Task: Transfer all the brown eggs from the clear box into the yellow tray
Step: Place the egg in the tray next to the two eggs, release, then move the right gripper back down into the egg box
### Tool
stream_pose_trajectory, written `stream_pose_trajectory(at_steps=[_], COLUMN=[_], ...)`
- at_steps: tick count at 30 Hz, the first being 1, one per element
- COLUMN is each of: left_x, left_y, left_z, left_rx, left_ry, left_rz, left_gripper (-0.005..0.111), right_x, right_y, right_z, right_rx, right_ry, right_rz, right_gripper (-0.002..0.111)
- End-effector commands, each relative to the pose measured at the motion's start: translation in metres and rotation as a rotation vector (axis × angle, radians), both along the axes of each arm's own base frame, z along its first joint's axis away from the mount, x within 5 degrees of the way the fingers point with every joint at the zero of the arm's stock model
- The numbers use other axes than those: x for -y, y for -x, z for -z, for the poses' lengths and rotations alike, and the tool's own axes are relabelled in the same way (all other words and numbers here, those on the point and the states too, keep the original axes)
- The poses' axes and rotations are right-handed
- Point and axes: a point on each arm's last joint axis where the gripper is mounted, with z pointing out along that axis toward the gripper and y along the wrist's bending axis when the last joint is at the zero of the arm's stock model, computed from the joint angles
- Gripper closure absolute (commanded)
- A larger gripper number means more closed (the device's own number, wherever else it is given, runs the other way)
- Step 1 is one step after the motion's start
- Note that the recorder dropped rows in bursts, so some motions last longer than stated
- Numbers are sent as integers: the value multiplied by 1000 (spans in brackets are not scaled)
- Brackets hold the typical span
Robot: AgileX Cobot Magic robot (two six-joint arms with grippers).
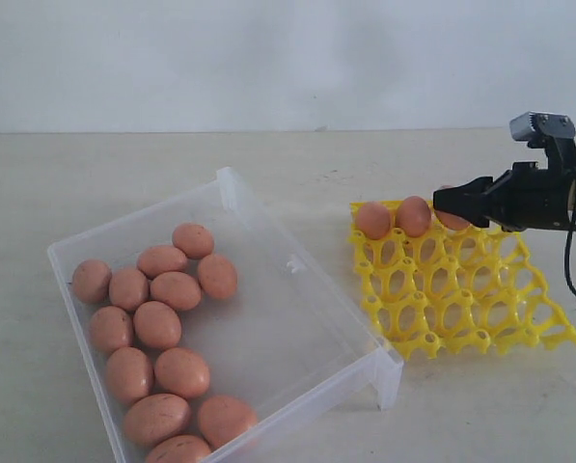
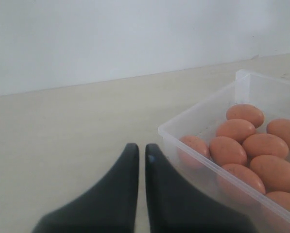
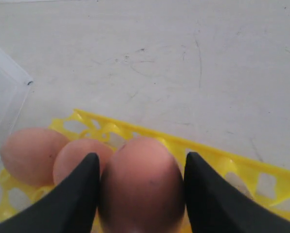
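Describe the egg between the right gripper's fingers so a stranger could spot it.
Find the yellow tray beside the clear box. Three brown eggs line its far edge; it's the one farthest from the box, the only one between the right gripper's black fingers.

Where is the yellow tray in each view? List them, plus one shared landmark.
Exterior: tray right of centre, beside the box.
Left wrist: not in it; only the box and eggs.
Right wrist: tray rim just beyond the egg held between the fingers.
Shared landmark: the box, whose corner also shows in the right wrist view.
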Motion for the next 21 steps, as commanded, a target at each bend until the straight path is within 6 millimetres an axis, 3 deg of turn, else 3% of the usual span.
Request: stream_pose_trajectory(at_steps=[1,5,14,19,21], left_x=[0,0,0,0,0], left_y=[0,0,0,0,0], left_z=[0,0,0,0,0], left_rx=[8,8,8,8,8], left_ry=[6,6,6,6,6], left_rz=[3,3,3,3,3], left_gripper=[103,103,103,103,103], right_x=[-1,-3,-6,-20,-39], right_y=[1,-1,2,18,25], right_z=[5,-5,-77,-103,-116], right_rx=[-24,27,235,195,224], right_ry=[-2,-74,-105,-128,-146], right_rz=[-12,-7,-2,-140,-244], right_gripper=[61,55,58,108,108])
